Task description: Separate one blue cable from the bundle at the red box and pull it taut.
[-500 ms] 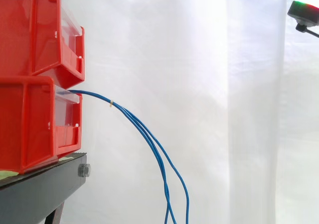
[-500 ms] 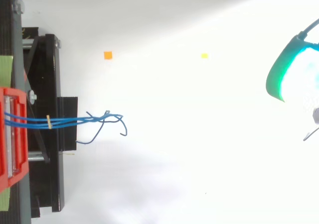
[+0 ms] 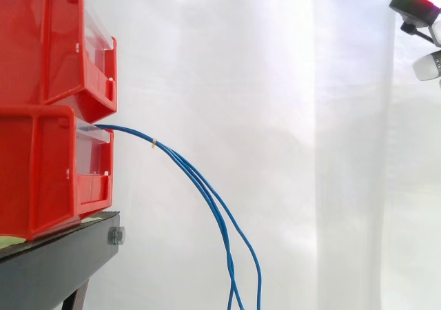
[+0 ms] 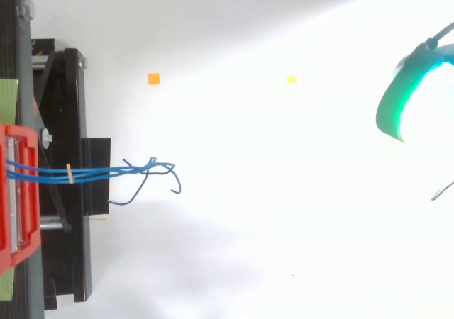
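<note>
Several blue cables (image 3: 207, 193) leave the lower red bin (image 3: 41, 172) as one bundle, held together by a small tan tie (image 3: 154, 143). They arc down and hang slack past the bottom edge. From above, the bundle (image 4: 106, 170) crosses the black stand (image 4: 64, 120), and its loose ends (image 4: 164, 171) splay on the white floor. My hand (image 3: 415, 5) is at the upper right in the side view, far from the cables and higher than them. In the top view my hand (image 4: 394, 103) glows green at the right edge. Nothing touches the cables.
A second red bin (image 3: 48, 41) is stacked on the lower one. A white curtain hangs behind. Lying on the white floor are an orange marker (image 4: 153, 79) and a yellow marker (image 4: 290, 79). Open room lies between the cable ends and my hand.
My hand has shifted slightly at the right edge, rising a little in the side view and turning in the top view. The cables hang as before.
</note>
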Motion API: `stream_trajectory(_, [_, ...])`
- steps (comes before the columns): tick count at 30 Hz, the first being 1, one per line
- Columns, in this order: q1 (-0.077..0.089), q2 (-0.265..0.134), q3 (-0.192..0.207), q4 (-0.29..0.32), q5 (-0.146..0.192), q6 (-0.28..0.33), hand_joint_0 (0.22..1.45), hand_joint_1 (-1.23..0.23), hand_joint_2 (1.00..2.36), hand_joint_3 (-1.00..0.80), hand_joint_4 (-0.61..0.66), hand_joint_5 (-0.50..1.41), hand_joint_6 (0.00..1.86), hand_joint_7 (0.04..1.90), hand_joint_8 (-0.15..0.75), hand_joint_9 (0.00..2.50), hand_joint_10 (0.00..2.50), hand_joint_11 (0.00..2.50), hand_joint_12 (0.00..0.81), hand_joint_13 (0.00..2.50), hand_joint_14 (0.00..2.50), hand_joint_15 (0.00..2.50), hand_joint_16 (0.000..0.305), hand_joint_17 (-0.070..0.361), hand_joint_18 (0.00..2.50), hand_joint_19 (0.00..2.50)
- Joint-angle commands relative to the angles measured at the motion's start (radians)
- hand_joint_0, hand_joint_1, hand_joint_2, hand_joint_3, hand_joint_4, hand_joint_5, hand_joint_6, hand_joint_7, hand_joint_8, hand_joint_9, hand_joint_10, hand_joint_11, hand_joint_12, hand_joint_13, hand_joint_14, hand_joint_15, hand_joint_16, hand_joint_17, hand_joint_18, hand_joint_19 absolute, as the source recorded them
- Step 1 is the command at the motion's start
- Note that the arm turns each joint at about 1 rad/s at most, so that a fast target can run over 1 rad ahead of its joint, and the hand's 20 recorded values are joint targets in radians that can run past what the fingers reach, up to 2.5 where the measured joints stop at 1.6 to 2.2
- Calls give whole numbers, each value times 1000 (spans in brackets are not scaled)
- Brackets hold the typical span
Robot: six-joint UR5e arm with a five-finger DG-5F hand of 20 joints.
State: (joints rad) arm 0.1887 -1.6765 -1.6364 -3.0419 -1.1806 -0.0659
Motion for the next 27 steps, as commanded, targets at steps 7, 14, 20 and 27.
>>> stream_trajectory(7, [-3,-2,0,-20,-1,-34,488,-642,1000,-500,120,-244,502,790,261,403,11,313,221,251,0,56,24,54,134,11])
stream_trajectory(14, [-2,-107,27,77,12,-189,491,-635,1000,-500,130,-237,503,792,268,422,11,319,222,257,2,52,24,54,142,0])
stream_trajectory(20, [-2,-200,102,86,22,-207,496,-635,1000,-500,137,-233,502,792,272,444,14,349,225,260,2,61,24,54,145,6])
stream_trajectory(27, [-6,-279,144,112,41,-215,502,-636,1000,-500,147,-231,502,796,273,466,13,392,231,289,3,84,25,56,172,36])
